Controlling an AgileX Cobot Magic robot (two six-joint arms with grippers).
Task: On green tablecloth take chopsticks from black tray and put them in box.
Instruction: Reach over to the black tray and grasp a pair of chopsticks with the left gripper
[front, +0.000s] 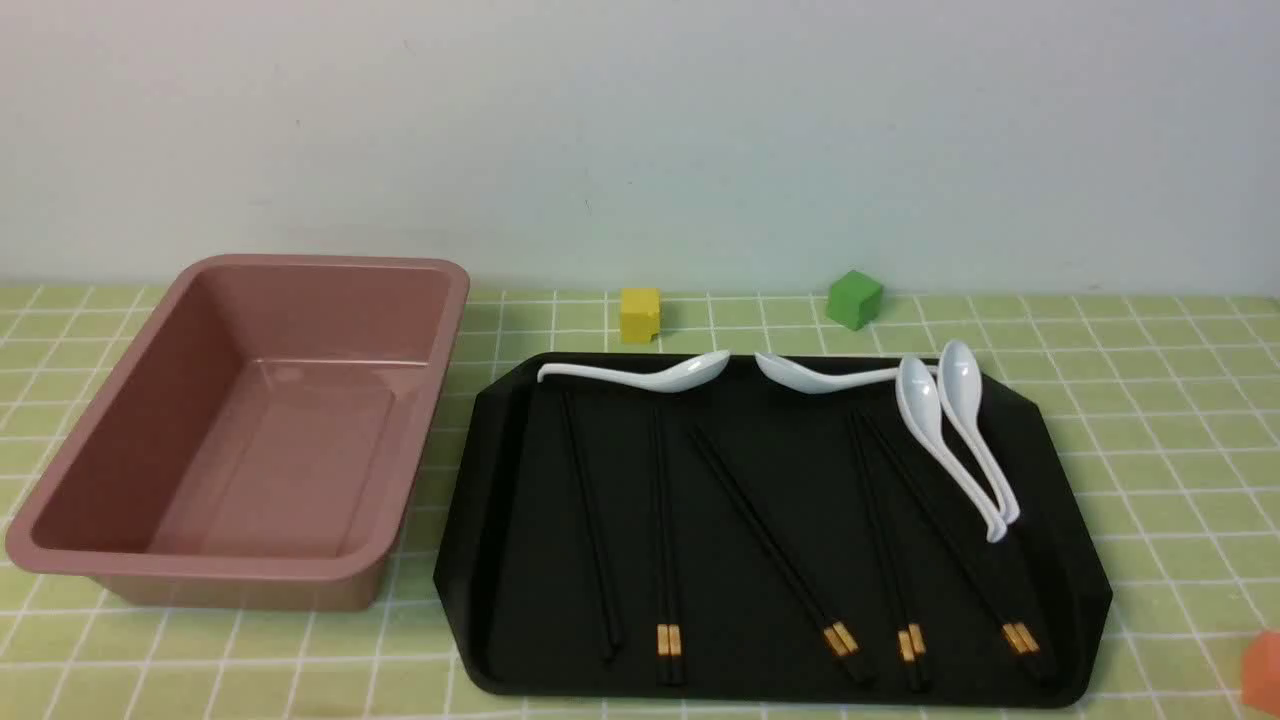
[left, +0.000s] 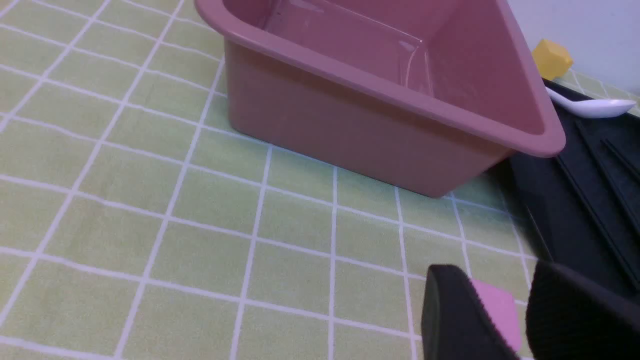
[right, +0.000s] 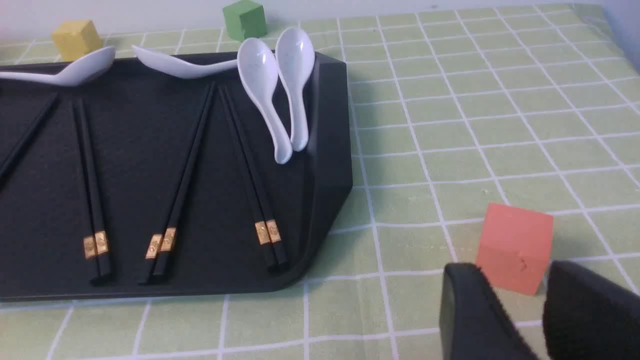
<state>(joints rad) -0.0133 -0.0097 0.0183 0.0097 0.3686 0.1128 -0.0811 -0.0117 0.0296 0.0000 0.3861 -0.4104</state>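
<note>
Both the left hand (left: 480, 310) and the right hand (right: 495, 310) are hovering partly open, while plain black chopsticks (front: 592, 520) are lying in the black tray (front: 800, 677).

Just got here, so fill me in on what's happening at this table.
Nothing is being handled right now. The left gripper and right gripper are both open and hold nothing. The chopsticks lie in pairs on the black tray, sharing it with white spoons. The pink box stands to the tray's left with nothing inside, so no chopsticks have been put in it.
</note>
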